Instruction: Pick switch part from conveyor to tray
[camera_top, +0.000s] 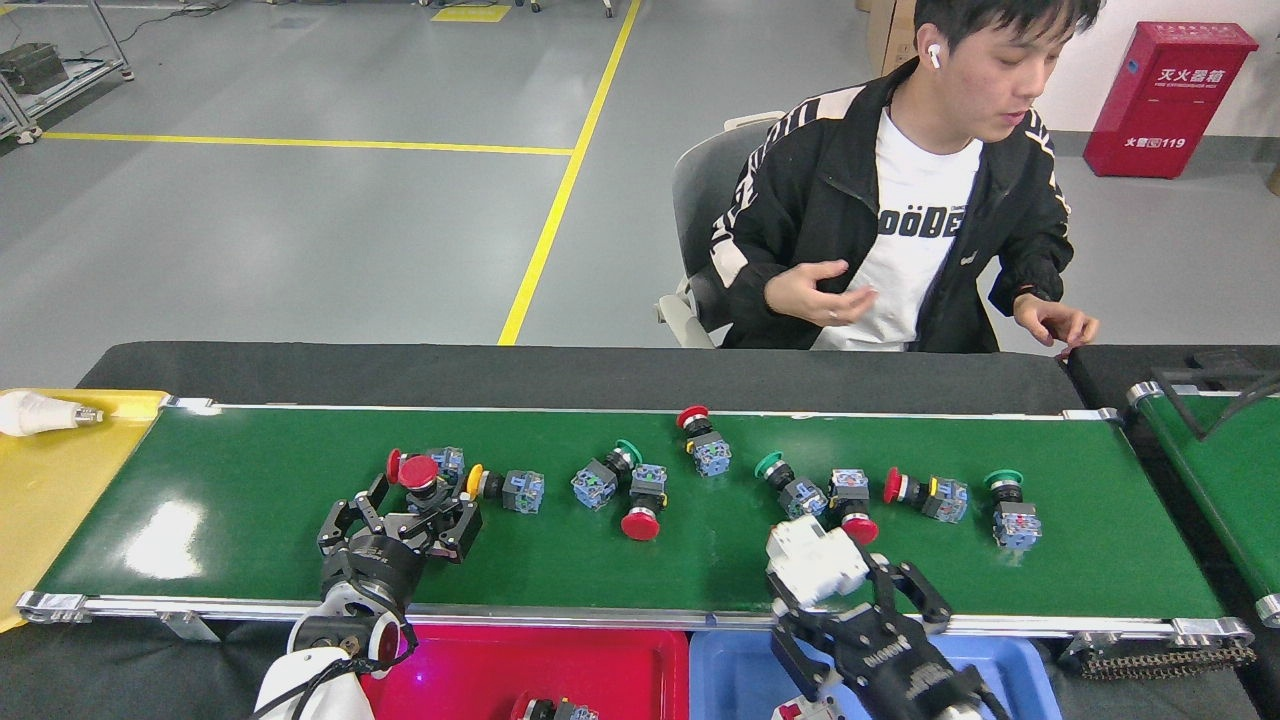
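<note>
Switch part (812, 558), the white block, sits pinched in your right gripper (835, 590) at the near edge of the conveyor (250, 500), above the blue tray (1010, 670). Your left gripper (405, 515) is spread around a red-capped button (418, 474).

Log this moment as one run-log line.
right gripper: shut on white breaker | left gripper: open at red switch | blue tray: below

Grey floor (300, 230) with yellow lines (560, 190); grey chair (700, 190); red fire-extinguisher box (1165, 95) by the wall.
</note>
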